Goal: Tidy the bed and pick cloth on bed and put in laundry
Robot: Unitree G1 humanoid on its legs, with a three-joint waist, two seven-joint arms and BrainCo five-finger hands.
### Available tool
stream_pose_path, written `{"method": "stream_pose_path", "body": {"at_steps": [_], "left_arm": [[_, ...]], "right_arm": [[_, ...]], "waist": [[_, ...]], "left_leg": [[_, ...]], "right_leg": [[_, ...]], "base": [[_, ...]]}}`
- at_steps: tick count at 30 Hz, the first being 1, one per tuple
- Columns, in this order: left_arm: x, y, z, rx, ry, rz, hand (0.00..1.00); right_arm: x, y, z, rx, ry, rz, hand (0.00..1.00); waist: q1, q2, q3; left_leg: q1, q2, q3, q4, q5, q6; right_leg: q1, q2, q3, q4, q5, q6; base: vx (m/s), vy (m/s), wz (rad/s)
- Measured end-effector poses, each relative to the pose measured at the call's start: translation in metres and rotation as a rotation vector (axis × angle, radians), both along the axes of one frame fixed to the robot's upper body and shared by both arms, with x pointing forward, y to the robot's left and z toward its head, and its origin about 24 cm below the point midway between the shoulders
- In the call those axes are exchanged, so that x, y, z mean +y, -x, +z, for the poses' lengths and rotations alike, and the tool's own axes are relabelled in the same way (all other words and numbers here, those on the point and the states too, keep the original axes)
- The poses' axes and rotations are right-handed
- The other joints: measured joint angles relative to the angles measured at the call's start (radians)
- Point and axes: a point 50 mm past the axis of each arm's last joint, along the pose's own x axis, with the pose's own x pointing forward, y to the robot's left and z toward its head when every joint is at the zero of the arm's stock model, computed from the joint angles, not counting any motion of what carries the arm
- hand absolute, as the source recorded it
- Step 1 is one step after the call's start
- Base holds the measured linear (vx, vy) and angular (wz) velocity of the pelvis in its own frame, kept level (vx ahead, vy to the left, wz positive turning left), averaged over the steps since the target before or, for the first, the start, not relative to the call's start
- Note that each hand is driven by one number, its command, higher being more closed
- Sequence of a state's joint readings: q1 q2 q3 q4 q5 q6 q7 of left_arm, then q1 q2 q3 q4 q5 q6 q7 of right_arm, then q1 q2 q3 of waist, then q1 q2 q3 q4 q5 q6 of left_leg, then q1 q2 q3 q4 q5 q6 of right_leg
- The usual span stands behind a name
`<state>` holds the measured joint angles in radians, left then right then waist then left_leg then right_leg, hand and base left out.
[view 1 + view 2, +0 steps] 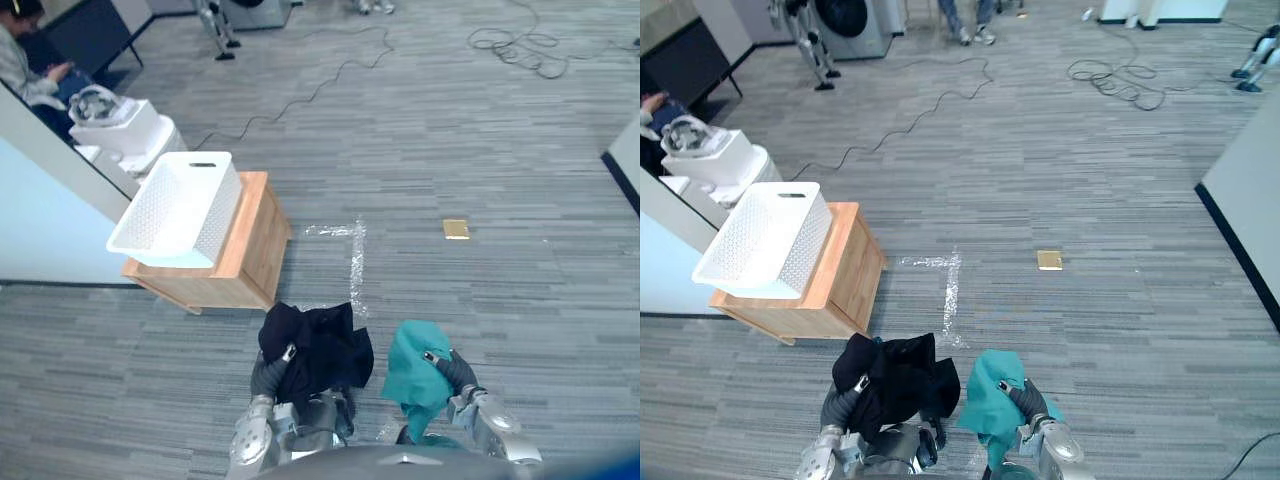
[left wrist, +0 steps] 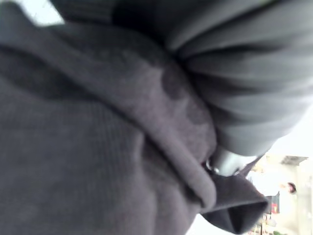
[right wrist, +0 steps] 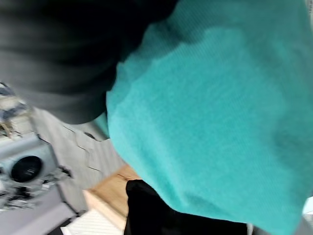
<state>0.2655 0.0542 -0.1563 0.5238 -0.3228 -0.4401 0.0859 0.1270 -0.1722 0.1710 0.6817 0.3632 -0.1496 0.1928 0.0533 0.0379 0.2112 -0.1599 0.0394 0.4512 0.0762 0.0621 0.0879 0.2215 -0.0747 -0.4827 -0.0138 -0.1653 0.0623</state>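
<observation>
Currently 2 cloths hang off the floor: the black cloth (image 1: 322, 348) bunched in the left hand (image 1: 288, 354), whose fingers curl into it, and the teal cloth (image 1: 413, 378) pinched by the right hand (image 1: 446, 368). The white laundry basket (image 1: 216, 226) sits well apart on a wooden surface (image 1: 256, 250), ahead and left. Loose folds dangle; I judge a weak pinch could drop either before the basket.

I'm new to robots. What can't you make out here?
Left hand: grip buried in the black cloth, eye and wrist views alike.
Right hand: grip covered by the teal cloth, likewise.
Seated person: cut off by the left eye view's upper corner.
</observation>
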Motion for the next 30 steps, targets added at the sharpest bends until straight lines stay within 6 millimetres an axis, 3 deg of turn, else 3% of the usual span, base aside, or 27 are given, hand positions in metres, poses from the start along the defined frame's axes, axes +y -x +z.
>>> {"method": "stream_pose_path", "body": {"at_steps": [1,2,4,5,6,7,8,10,12,14,15,17,18,20,21,22,23,25,27,29,30], "left_arm": [[0.0,-0.001,0.001,-0.006,0.0,0.003,1.0],[0.0,-0.001,0.002,-0.008,0.011,0.016,1.0],[0.0,0.0,0.004,-0.015,0.014,0.017,1.0],[0.002,-0.002,0.007,-0.029,0.006,0.015,1.0],[0.004,-0.004,0.011,-0.046,0.001,0.014,1.0],[0.006,-0.005,0.013,-0.056,-0.006,0.016,1.0],[0.009,-0.008,0.017,-0.072,-0.019,0.013,1.0],[0.013,-0.01,0.018,-0.074,-0.038,0.046,1.0],[0.016,-0.008,0.016,-0.056,-0.054,0.075,1.0],[0.015,-0.009,0.017,-0.057,-0.055,0.08,1.0],[0.017,-0.01,0.017,-0.058,-0.058,0.082,1.0],[0.019,-0.012,0.019,-0.065,-0.069,0.068,1.0],[0.019,-0.013,0.019,-0.07,-0.072,0.06,1.0],[0.023,-0.012,0.019,-0.069,-0.083,0.034,1.0],[0.018,-0.008,0.016,-0.056,-0.051,0.032,1.0],[0.014,-0.002,0.015,-0.051,-0.029,0.019,1.0],[0.011,0.0,0.014,-0.045,-0.02,0.014,1.0],[0.006,0.007,0.01,-0.026,0.002,0.005,1.0],[0.0,0.014,0.01,-0.022,0.047,0.011,1.0],[-0.001,0.019,0.01,-0.02,0.06,0.013,1.0],[0.0,0.02,0.012,-0.025,0.067,0.017,1.0]], "right_arm": [[0.001,0.002,-0.001,0.004,0.006,0.009,1.0],[0.002,0.002,0.0,-0.004,0.017,0.022,1.0],[0.005,0.003,0.0,-0.01,0.014,0.02,1.0],[0.006,0.004,0.001,-0.008,0.039,0.023,1.0],[0.014,0.002,0.001,-0.003,0.048,0.036,1.0],[0.018,0.0,0.001,-0.012,0.046,0.041,1.0],[0.023,-0.002,0.009,-0.126,0.044,0.051,1.0],[0.027,-0.011,0.023,-0.229,0.008,0.052,1.0],[0.028,-0.012,0.025,-0.204,-0.023,0.05,1.0],[0.026,0.0,0.022,-0.22,-0.016,0.053,1.0],[0.026,0.011,0.018,-0.161,-0.022,0.041,1.0],[0.027,0.027,0.003,-0.002,-0.031,0.02,1.0],[0.025,0.029,0.001,0.02,-0.035,0.007,1.0],[0.027,0.035,-0.001,0.048,-0.045,-0.004,1.0],[0.021,0.036,-0.001,0.059,-0.033,-0.009,1.0],[0.012,0.029,0.002,0.04,-0.021,-0.019,1.0],[0.009,0.026,0.003,0.037,-0.012,-0.021,1.0],[0.004,0.018,0.007,0.016,-0.011,-0.027,1.0],[0.002,0.015,0.012,-0.005,-0.012,-0.007,1.0],[0.002,0.019,0.014,-0.003,-0.017,0.012,1.0],[0.003,0.02,0.015,-0.005,-0.021,0.029,1.0]], "waist": [[0.01,-0.009,-0.002],[0.02,-0.021,-0.005],[0.017,-0.029,-0.011],[0.015,-0.037,-0.014],[0.018,-0.05,-0.021],[0.017,-0.053,-0.024],[0.013,-0.059,-0.028],[-0.004,-0.057,-0.028],[-0.023,-0.06,-0.027],[-0.041,-0.053,-0.023],[-0.059,-0.056,-0.025],[-0.076,-0.067,-0.027],[-0.074,-0.08,-0.035],[-0.073,-0.118,-0.055],[-0.064,-0.082,-0.049],[-0.063,-0.044,-0.052],[-0.062,-0.032,-0.053],[-0.061,-0.023,-0.05],[-0.052,0.002,-0.02],[-0.039,0.02,-0.008],[-0.034,0.018,-0.007]], "left_leg": [[-0.001,-0.011,0.0,0.004,-0.017,0.014],[0.019,-0.042,-0.006,0.018,-0.054,0.034],[0.059,-0.069,-0.018,0.035,-0.075,0.063],[0.09,-0.082,-0.034,0.053,-0.09,0.084],[0.128,-0.09,-0.061,0.055,-0.11,0.089],[0.147,-0.094,-0.08,0.054,-0.122,0.087],[0.181,-0.1,-0.115,0.042,-0.141,0.079],[0.23,-0.1,-0.167,0.013,-0.18,0.057],[0.282,-0.099,-0.218,-0.008,-0.208,0.034],[0.319,-0.08,-0.273,-0.007,-0.23,0.018],[0.335,-0.064,-0.316,-0.007,-0.24,0.003],[0.353,-0.046,-0.369,-0.007,-0.257,-0.026],[0.354,-0.042,-0.391,-0.001,-0.271,-0.05],[0.361,-0.046,-0.413,0.009,-0.313,-0.1],[0.377,-0.005,-0.399,0.026,-0.341,-0.13],[0.372,0.035,-0.357,0.059,-0.353,-0.146],[0.367,0.049,-0.345,0.086,-0.353,-0.146],[0.271,0.082,-0.314,0.301,-0.339,-0.168],[0.06,0.193,-0.296,0.782,-0.244,-0.194],[-0.057,0.245,-0.28,0.984,-0.251,-0.186],[-0.108,0.249,-0.259,0.977,-0.259,-0.186]], "right_leg": [[-0.003,-0.013,0.0,0.011,-0.002,0.006],[-0.013,-0.067,0.001,0.116,-0.033,0.061],[-0.054,-0.14,0.002,0.342,-0.064,0.108],[-0.119,-0.204,0.011,0.587,-0.025,0.099],[-0.19,-0.252,0.052,0.791,0.051,0.066],[-0.224,-0.274,0.067,0.879,0.057,0.055],[-0.277,-0.305,0.078,1.007,0.039,0.02],[-0.359,-0.305,0.116,1.072,0.009,-0.009],[-0.444,-0.279,0.152,1.008,-0.035,-0.003],[-0.474,-0.233,0.155,0.839,-0.051,0.011],[-0.478,-0.198,0.158,0.678,-0.043,0.02],[-0.479,-0.159,0.179,0.464,0.007,0.022],[-0.484,-0.135,0.213,0.344,0.06,0.015],[-0.459,-0.143,0.228,0.257,0.18,-0.009],[-0.45,-0.114,0.215,0.293,0.174,-0.029],[-0.448,-0.081,0.203,0.314,0.127,-0.051],[-0.448,-0.071,0.199,0.32,0.111,-0.057],[-0.426,-0.054,0.191,0.308,0.082,-0.067],[-0.326,0.003,0.184,0.228,0.072,-0.08],[-0.259,0.024,0.188,0.192,0.061,-0.091],[-0.229,0.02,0.189,0.167,0.056,-0.091]], "base": [[0.51,0.19,0.35],[0.44,0.183,0.35],[0.45,0.208,0.66],[0.44,0.186,0.82],[0.42,0.157,0.72],[0.41,0.105,0.74],[0.38,0.066,0.71],[0.4,0.029,0.66],[0.28,-0.057,0.67],[0.3,-0.155,0.9],[0.32,-0.216,1.14],[0.3,-0.239,0.99],[0.45,-0.399,0.85],[0.47,-0.436,0.72],[0.38,-0.348,0.23],[0.36,-0.312,0.07],[0.33,-0.267,0.0],[0.27,-0.229,0.01],[0.33,-0.216,-0.06],[0.34,-0.093,-0.25],[0.35,-0.053,-0.2]]}}
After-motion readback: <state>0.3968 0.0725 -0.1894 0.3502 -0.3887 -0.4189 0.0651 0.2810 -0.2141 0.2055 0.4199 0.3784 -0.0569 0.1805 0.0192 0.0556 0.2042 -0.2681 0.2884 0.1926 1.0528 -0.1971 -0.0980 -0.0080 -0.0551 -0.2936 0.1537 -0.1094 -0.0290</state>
